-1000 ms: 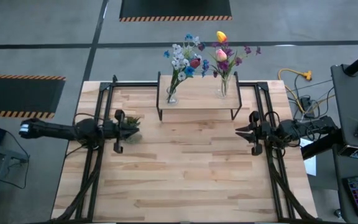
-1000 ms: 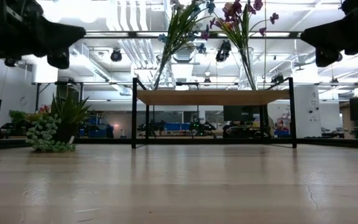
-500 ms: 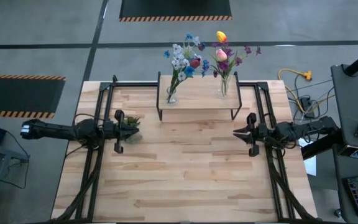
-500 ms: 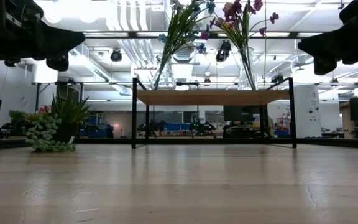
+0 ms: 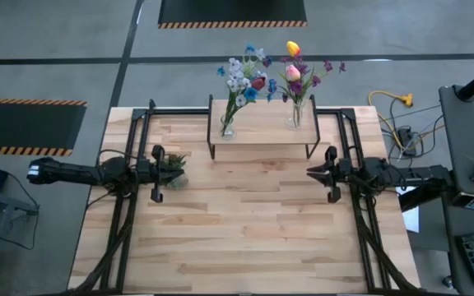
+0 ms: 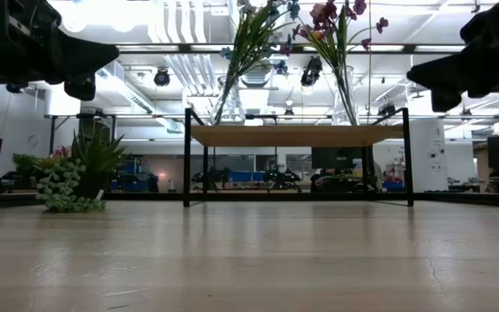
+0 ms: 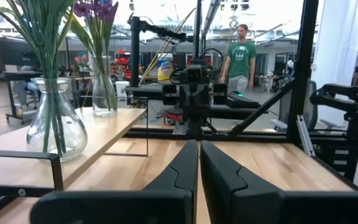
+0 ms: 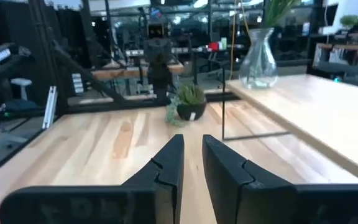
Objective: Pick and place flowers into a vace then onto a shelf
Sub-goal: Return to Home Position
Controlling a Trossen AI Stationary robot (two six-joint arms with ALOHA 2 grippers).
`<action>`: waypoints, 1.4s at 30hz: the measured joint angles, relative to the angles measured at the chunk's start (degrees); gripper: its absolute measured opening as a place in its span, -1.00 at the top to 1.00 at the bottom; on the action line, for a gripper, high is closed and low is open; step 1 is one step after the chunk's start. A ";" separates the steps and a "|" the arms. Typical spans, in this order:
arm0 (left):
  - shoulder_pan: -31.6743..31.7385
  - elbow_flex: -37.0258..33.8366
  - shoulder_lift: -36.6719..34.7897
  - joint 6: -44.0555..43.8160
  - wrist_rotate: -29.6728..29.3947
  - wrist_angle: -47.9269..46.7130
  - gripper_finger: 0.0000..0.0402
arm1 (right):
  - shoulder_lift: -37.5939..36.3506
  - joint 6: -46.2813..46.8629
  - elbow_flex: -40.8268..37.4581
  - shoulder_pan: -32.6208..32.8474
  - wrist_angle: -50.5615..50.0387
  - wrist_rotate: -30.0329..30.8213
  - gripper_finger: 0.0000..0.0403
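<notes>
Two clear glass vases stand on the shelf [image 5: 262, 136] at the table's far middle. The left vase [image 5: 227, 126] holds blue and white flowers [image 5: 243, 72]. The right vase [image 5: 295, 117] holds purple, pink and yellow flowers [image 5: 296, 66]. My left gripper [image 5: 181, 170] hovers shut at the table's left, pointing level toward the right, high above the tabletop in the low view [image 6: 111, 50]. My right gripper [image 5: 309, 173] hovers at the table's right and points left. Its fingers stand a narrow gap apart [image 8: 192, 138] with nothing between them. Both are near the shelf's front edge.
A small green potted plant [image 5: 174, 174] sits on the table below my left gripper, clear of it in the low view [image 6: 76, 178]. Black frame rails [image 5: 126, 197] run along both table sides. A person [image 7: 240, 59] stands in the room beyond the table.
My right gripper has sunk a little and swung slightly toward the table's far edge and left, so its arm now lies more squarely across the table. Its finger gap looks the same.
</notes>
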 joint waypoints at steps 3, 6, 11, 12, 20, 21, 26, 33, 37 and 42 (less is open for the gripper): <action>0.00 0.00 0.01 -0.01 0.01 -0.05 1.00 | 0.13 0.89 0.00 -0.27 -0.97 -0.99 0.74; 0.00 0.00 0.03 0.00 0.02 -0.10 1.00 | 0.28 0.90 0.00 -0.24 -1.10 -1.85 0.74; 0.00 -0.02 0.38 -0.02 0.02 -0.08 1.00 | 0.33 0.03 0.00 -0.27 -1.14 -1.97 0.74; 0.00 -0.02 0.43 -0.02 0.02 -0.12 1.00 | 0.33 -0.05 0.00 -0.27 -1.14 -1.97 0.74; 0.00 0.11 0.38 -0.02 0.04 -0.41 1.00 | 0.35 -0.35 0.00 -0.27 -1.12 -2.06 0.74; 0.00 0.11 0.38 -0.02 0.04 -0.41 1.00 | 0.35 -0.35 0.00 -0.27 -1.12 -2.08 0.74; 0.00 0.04 0.40 -0.04 0.04 -0.41 1.00 | 0.35 0.36 0.00 -0.27 -1.12 -2.10 0.74; 0.00 0.07 0.40 -0.03 0.04 -0.41 1.00 | 0.35 0.38 0.00 -0.27 -1.10 -2.10 0.74; 0.00 0.07 0.40 -0.03 0.04 -0.41 1.00 | 0.35 0.49 0.00 -0.27 -1.10 -2.08 0.74; 0.00 0.07 0.40 -0.04 0.04 -0.41 1.00 | 0.37 0.49 0.00 -0.27 -1.08 -2.08 0.74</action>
